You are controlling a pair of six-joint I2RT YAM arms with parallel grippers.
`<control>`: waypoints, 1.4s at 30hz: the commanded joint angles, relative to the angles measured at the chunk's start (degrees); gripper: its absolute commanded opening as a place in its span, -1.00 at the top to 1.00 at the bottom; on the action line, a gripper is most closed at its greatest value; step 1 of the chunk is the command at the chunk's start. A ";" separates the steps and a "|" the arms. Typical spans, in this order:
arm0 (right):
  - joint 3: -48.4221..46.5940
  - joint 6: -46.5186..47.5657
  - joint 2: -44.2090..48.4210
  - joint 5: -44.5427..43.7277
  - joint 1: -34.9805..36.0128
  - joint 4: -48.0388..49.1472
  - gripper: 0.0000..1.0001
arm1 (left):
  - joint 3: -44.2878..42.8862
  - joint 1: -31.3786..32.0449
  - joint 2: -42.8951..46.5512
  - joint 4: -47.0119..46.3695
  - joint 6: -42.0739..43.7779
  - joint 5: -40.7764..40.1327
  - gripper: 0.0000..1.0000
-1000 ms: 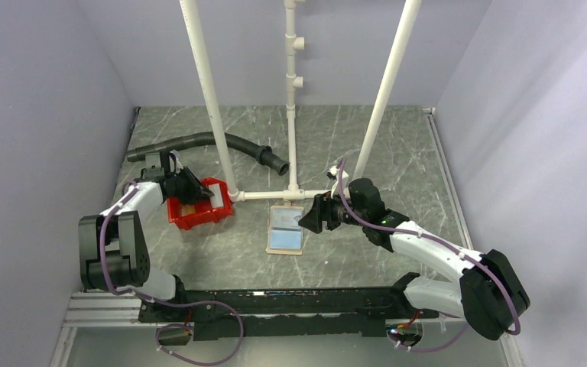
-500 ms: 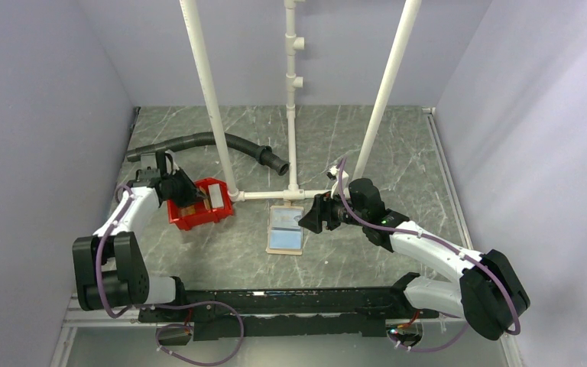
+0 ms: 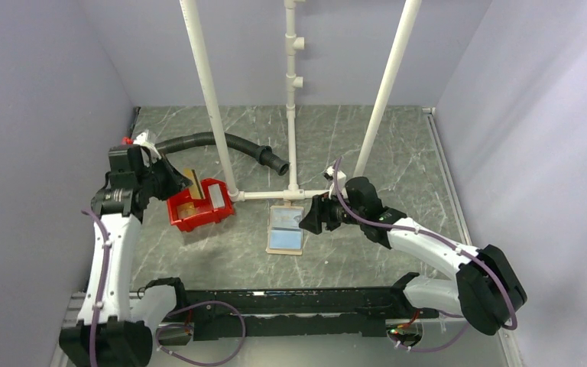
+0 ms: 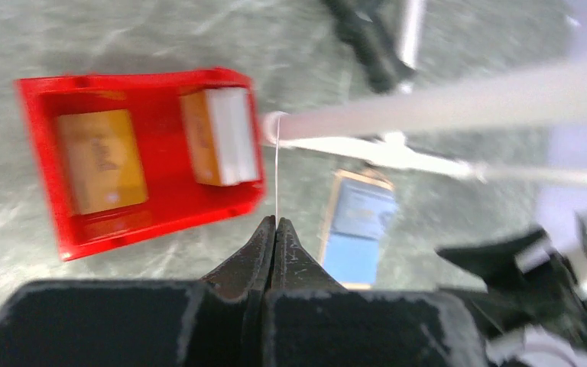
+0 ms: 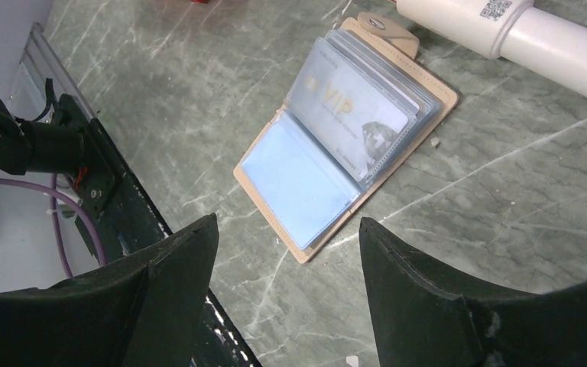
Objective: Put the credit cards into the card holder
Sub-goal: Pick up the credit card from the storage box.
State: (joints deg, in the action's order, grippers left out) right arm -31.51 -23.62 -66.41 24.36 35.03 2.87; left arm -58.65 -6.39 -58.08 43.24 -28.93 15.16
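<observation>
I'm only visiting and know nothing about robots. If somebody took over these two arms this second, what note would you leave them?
Left gripper: shut on one credit card, held above the red bin.
Right gripper: open, empty, hovering by the card holder.
Card holder: lying open on the table, with a VIP card in a sleeve.
Done: one card lifted from the bin.
Left: slide it into the holder, then the other cards in the bin.

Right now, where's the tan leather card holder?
The tan card holder lies open at centre of the top view, in front of the white pipe crossbar, between the red plastic bin and the right gripper.
</observation>
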 commanded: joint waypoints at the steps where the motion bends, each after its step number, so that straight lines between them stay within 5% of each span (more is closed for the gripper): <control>1: -3.99 1.46 -1.02 3.24 0.38 -0.56 -0.41 | 1.49 0.39 3.32 -2.39 6.02 25.13 1.00; 4: -5.74 2.65 -1.52 10.84 0.39 -1.25 -0.45 | 4.39 4.53 2.61 -6.11 7.09 37.12 1.00; 9: -11.63 2.74 -6.85 22.18 0.35 -9.48 -0.46 | 6.21 25.08 -2.73 -10.28 8.50 35.84 1.00; 12: -10.68 -2.72 -8.98 29.49 0.32 -6.11 -0.43 | 6.80 31.80 -7.06 -12.97 10.79 37.44 1.00; 20: -3.79 -9.05 -4.33 37.74 0.57 4.08 -0.27 | 4.07 36.83 -16.10 -12.61 17.73 45.37 1.00; 42: -0.09 -16.85 -4.53 41.65 2.15 16.61 0.93 | 0.36 41.68 -21.35 -9.16 23.54 50.98 1.00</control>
State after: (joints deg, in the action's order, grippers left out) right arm -32.99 -37.19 -72.62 65.60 36.60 12.67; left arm -55.31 34.87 -78.94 32.45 -9.39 63.88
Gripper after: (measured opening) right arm 0.088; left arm 0.010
